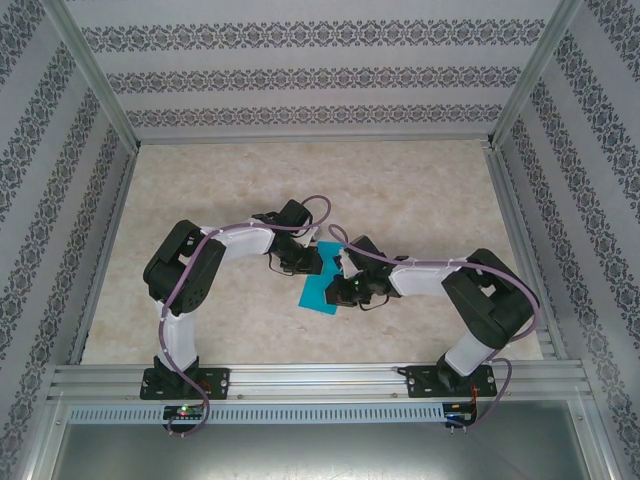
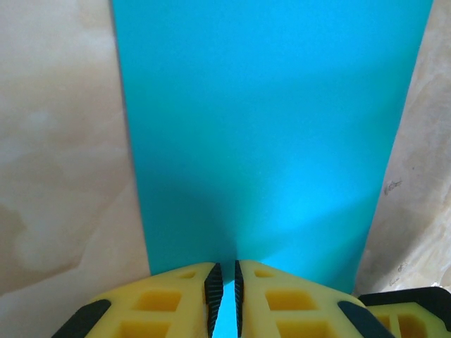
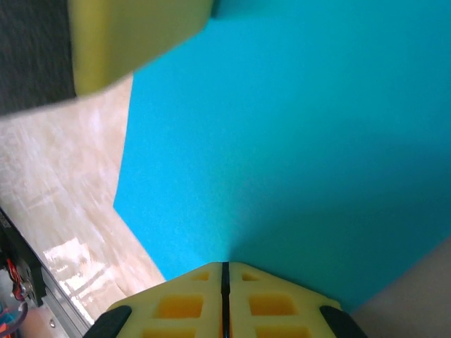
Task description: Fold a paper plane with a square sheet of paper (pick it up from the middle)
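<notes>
The pale, marbled table (image 1: 300, 180) carries the thin turquoise-blue square sheet of paper (image 1: 320, 290) at its middle, between the two arms. The sheet is the thing most at risk. With both pincers' tips down at its surface, a pull apart could tear it. A push together could buckle it into a stray crease away from the intended fold line, and a skewed hold would probably put the fold off-centre.

The yellow-and-black left pincer (image 2: 224, 271) has its jaws almost together with a sliver of blue in the slit. It looks pressed on the sheet's surface, with the paper stretching away ahead of it. The right pincer (image 3: 225, 267) is fully closed, and its tips are over the sheet's surface. It appears to press there without gripping.
</notes>
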You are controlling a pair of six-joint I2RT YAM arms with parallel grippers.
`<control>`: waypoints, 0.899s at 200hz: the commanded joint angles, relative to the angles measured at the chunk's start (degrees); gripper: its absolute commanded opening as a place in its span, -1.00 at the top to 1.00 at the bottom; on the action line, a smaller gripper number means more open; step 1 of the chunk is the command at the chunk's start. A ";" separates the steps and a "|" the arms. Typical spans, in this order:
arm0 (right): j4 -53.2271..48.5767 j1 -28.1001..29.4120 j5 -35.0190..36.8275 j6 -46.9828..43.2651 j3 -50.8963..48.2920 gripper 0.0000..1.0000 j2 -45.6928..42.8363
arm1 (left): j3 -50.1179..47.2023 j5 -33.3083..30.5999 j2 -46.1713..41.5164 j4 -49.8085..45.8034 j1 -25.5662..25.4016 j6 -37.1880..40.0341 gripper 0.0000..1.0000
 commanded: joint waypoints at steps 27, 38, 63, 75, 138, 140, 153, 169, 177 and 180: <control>-5.94 2.72 1.15 -1.07 -5.77 0.82 -2.71 | -3.13 -6.96 5.57 -7.84 -0.38 1.49 0.58; -7.49 3.41 2.11 -1.48 -6.09 0.82 -3.28 | -3.08 -7.07 5.52 -8.01 -0.38 1.49 0.58; -12.37 5.03 4.91 -2.49 -5.79 0.82 -4.83 | -2.94 -7.16 5.35 -8.28 -0.32 1.57 0.58; -12.90 5.36 5.11 -2.31 -6.05 0.82 -5.81 | -2.94 -7.24 5.39 -8.28 -0.38 1.63 0.58; -14.78 4.82 5.64 -1.35 -5.79 0.82 -10.98 | -3.03 -7.01 5.26 -8.27 -0.38 1.54 0.58; -14.61 4.71 5.65 -1.12 -5.65 0.82 -11.22 | -3.03 -7.02 5.23 -8.26 -0.43 1.58 0.58; -12.15 3.31 5.54 0.95 -4.58 0.82 -13.47 | -2.99 -6.87 5.05 -8.28 -0.43 1.58 0.58; -9.53 0.82 6.06 2.39 -3.42 0.82 -15.67 | -3.03 -6.84 4.65 -8.27 -0.38 1.49 0.58; -8.90 -0.88 6.38 2.76 -2.49 0.81 -15.98 | -3.12 -6.75 4.56 -8.11 -0.38 1.32 0.58; -8.61 -1.39 6.56 2.93 -2.25 0.81 -16.09 | -3.10 -6.75 4.56 -8.10 -0.38 1.34 0.58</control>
